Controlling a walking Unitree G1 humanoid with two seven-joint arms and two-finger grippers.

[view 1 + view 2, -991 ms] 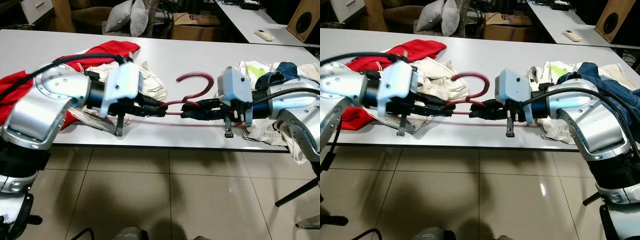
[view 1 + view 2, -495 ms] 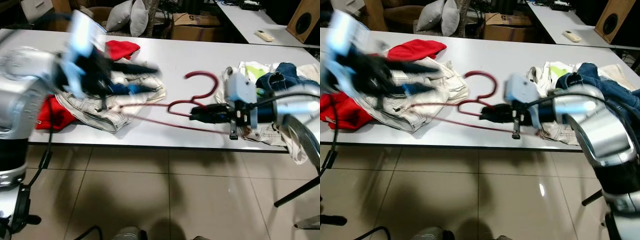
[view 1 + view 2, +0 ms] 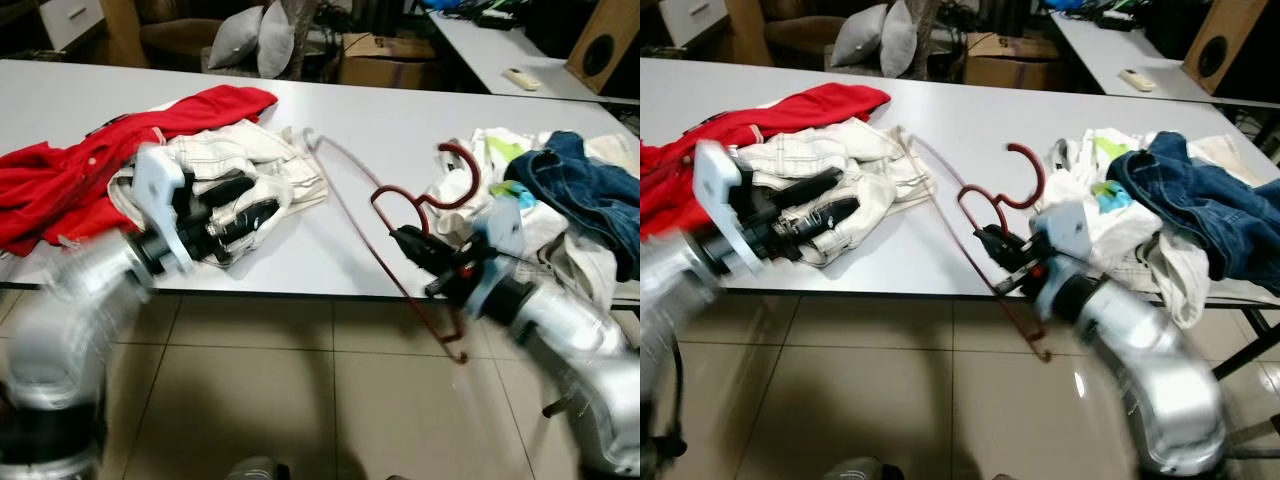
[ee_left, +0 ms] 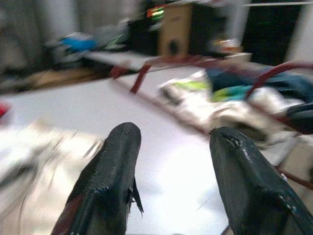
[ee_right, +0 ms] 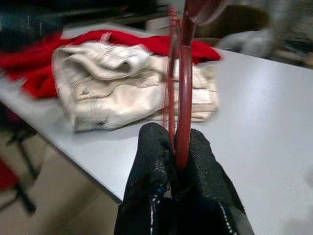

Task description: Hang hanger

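A: Who has the hanger point(image 3: 400, 215)?

B: The right gripper point(image 3: 408, 240), at the near edge of the table point(image 3: 400, 110), fingers clamped on its red wire; the hook lies over the table, one end hanging past the edge.

A: And the left gripper point(image 3: 238, 203)?

B: Fingers apart, over the cream trousers point(image 3: 262, 160) farther along the table. Red cloth point(image 3: 70, 175) lies beyond.

Dark red hanger point(image 3: 400, 215); red garment point(image 3: 70, 180); cream trousers point(image 3: 245, 165); blue jeans point(image 3: 585, 195); white table point(image 3: 370, 110).
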